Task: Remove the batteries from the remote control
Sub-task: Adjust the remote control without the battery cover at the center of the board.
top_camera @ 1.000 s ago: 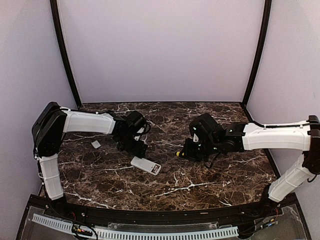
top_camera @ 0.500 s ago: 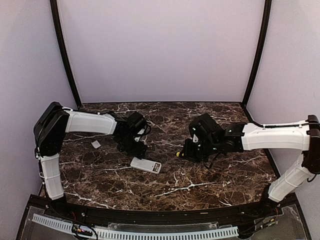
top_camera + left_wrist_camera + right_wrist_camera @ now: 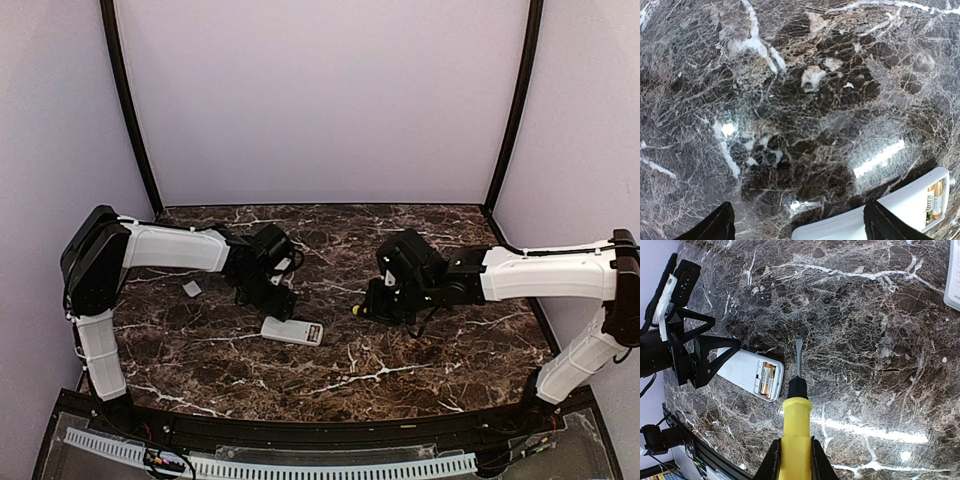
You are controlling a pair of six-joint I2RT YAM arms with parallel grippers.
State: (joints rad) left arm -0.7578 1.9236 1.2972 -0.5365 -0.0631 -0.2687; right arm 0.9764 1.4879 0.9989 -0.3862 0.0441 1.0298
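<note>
The white remote control [image 3: 290, 330] lies back side up on the marble, its cover off. Two reddish-gold batteries [image 3: 767, 380] sit side by side in the open compartment at its end, also seen in the left wrist view as batteries [image 3: 934, 199]. My left gripper [image 3: 278, 304] is open, low over the remote's other end [image 3: 875, 220], its black fingertips [image 3: 719, 225] spread wide on either side. My right gripper [image 3: 795, 460] is shut on a yellow-handled screwdriver [image 3: 796, 426]. The screwdriver's blade [image 3: 799, 356] points past the remote's battery end, a little to its right.
A small flat white cover [image 3: 192, 288] lies left of the left gripper. A white object [image 3: 954, 282] shows at the right edge of the right wrist view. Purple walls and black posts bound the back and sides; the table's front edge runs near the arm bases.
The remote has turned slightly and now lies more level across the top view. My left gripper has shifted a little with it. The right arm is nearly still.
</note>
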